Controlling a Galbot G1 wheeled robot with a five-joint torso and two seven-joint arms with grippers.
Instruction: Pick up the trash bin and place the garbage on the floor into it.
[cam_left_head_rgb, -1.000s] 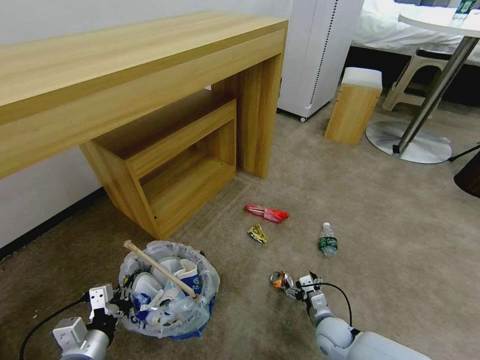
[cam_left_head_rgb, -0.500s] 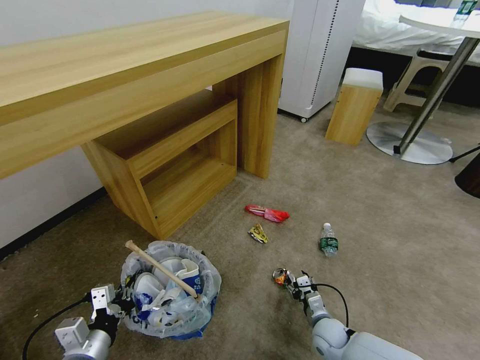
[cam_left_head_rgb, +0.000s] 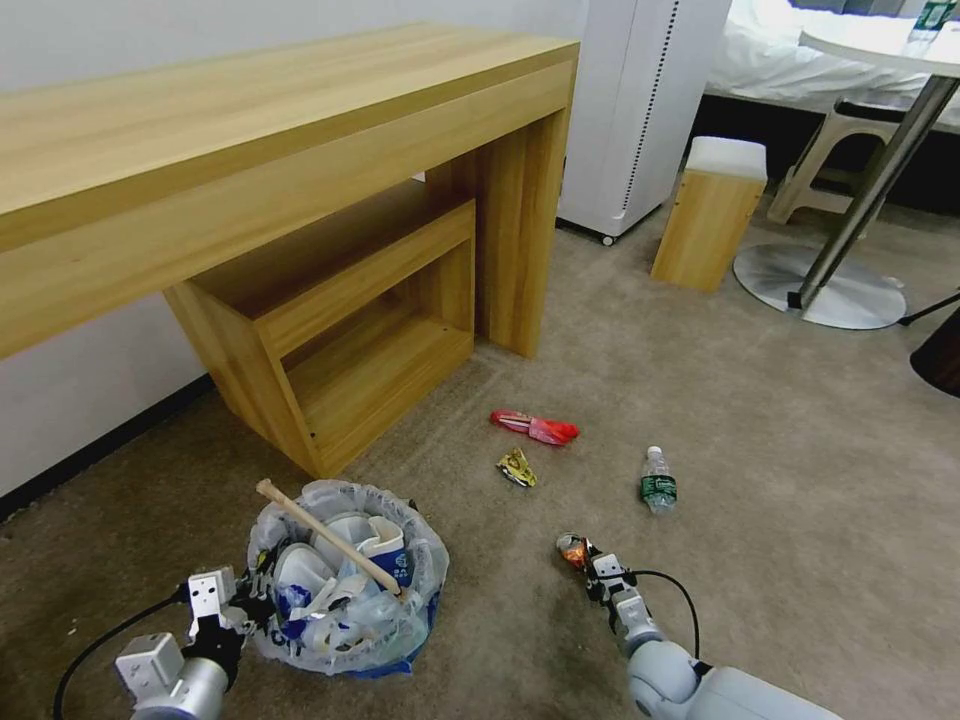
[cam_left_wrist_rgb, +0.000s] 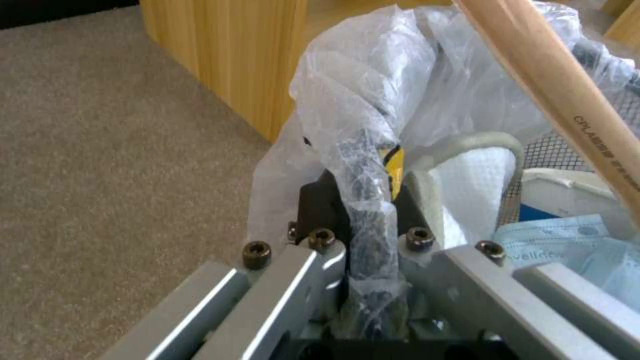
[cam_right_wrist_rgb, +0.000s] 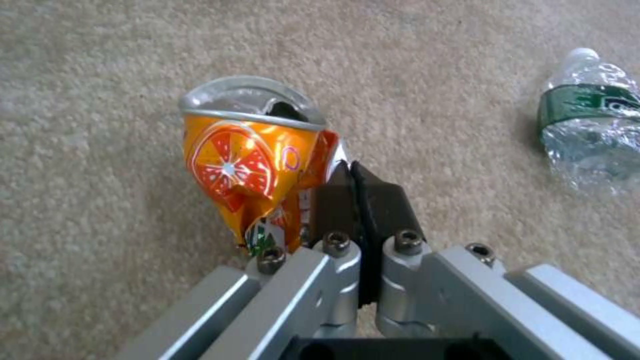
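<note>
Gripping the bagged rim of the trash bin (cam_left_head_rgb: 347, 580), the left gripper (cam_left_head_rgb: 262, 592) was clamped shut on it – bin on the beige carpet (cam_left_head_rgb: 780, 480) beside the wooden desk (cam_left_head_rgb: 300, 200). To its right, the right gripper (cam_left_head_rgb: 592, 568) had its pads pressed together with the crushed orange can (cam_right_wrist_rgb: 257, 160) beside them – whether the can was pinched could not be told; a plastic bottle (cam_left_head_rgb: 656, 482) lay farther right.

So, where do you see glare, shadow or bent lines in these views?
Head view: the tall white cabinet tapers and leans, a wide-lens distortion. Right wrist view: the crushed orange metal can gleams on its silver top and casts a soft shadow on the beige carpet. Left wrist view: the translucent white plastic bag carries bright highlights.
</note>
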